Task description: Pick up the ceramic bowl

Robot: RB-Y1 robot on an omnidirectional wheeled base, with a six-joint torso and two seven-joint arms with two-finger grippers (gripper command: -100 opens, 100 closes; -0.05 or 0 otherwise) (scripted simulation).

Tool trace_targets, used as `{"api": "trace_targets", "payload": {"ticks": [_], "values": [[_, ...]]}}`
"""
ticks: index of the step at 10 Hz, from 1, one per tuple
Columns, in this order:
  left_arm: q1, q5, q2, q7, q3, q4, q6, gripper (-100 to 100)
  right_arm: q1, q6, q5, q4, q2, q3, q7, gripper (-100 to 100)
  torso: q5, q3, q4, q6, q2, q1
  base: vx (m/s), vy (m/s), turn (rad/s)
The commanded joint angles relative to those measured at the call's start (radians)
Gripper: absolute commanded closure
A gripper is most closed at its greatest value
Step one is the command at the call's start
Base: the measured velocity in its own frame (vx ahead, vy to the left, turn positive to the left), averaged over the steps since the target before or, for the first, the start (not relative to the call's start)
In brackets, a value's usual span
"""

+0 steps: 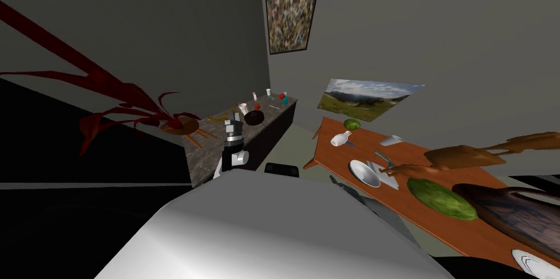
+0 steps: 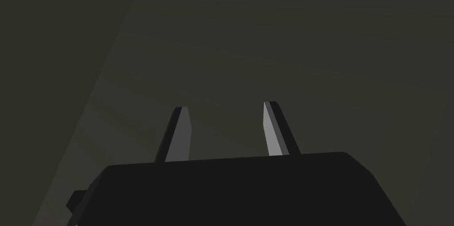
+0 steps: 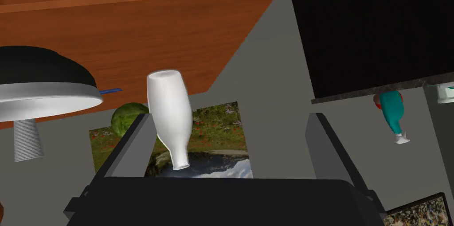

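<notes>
Illumination is flat and dim, with no visible source and no cast shadows. In the head view, the wide lens splays the dark grey walls (image 1: pixel 136 18) toward the corners and draws the dark red leafy plant (image 1: pixel 136 98) into long streaks; the large pale grey shape in the foreground renders brightest. The left wrist view is darkest: one light grey finger (image 2: pixel 271 130) of the left gripper (image 2: pixel 226 105) catches light on its inner face. In the right wrist view, the white bottle-shaped vase (image 3: pixel 170 103) shows soft shading. Edges are sharp throughout.

Parted and empty: the left end effector (image 2: pixel 225 105), aloft, and the right end effector (image 3: pixel 228 116).
</notes>
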Motion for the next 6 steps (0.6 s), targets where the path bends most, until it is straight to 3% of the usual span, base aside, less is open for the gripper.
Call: {"api": "trace_targets", "payload": {"ticks": [1, 5, 6], "values": [[0.000, 0.000, 0.000, 0.000, 0.000, 0.000, 0.000, 0, 0.037, 0.013, 0.023, 0.035, -0.032, -0.001, 0.024, -100, 0.000, 0.000, 0.000, 0.000, 0.000, 0.000, 0.016, -0.022, 0.309], [0.000, 0.000, 0.000, 0.000, 0.000, 0.000, 0.000, 0, 0.099, 0.071, 0.087, 0.130, -0.117, 0.014, 0.088, -100, 0.000, -0.001, 0.000, -0.001, -0.001, -0.002, 0.024, -0.071, 0.333], [0.000, 0.000, 0.000, 0.000, 0.000, 0.000, 0.000, 0, 0.099, 0.071, 0.087, 0.135, -0.117, 0.014, 0.088, -100, -0.001, -0.001, -0.001, -0.002, -0.003, -0.005, 0.032, -0.092, 0.167]]}}
